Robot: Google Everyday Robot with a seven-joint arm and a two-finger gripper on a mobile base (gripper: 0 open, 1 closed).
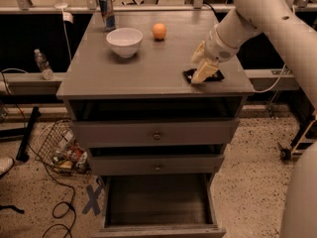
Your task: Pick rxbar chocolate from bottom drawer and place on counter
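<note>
The gripper [203, 72] is sitting right over the rxbar chocolate [216, 76] near the worktop's [148, 68] front right corner. It is not pinching.

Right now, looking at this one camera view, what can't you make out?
All in the camera view:
- rxbar chocolate: mostly hidden under the gripper on the counter, right front; lettering unreadable.
- bottom drawer: front cut off by the lower edge; back corners in shadow.
- can behind the white bowl: label too small to read.
</note>
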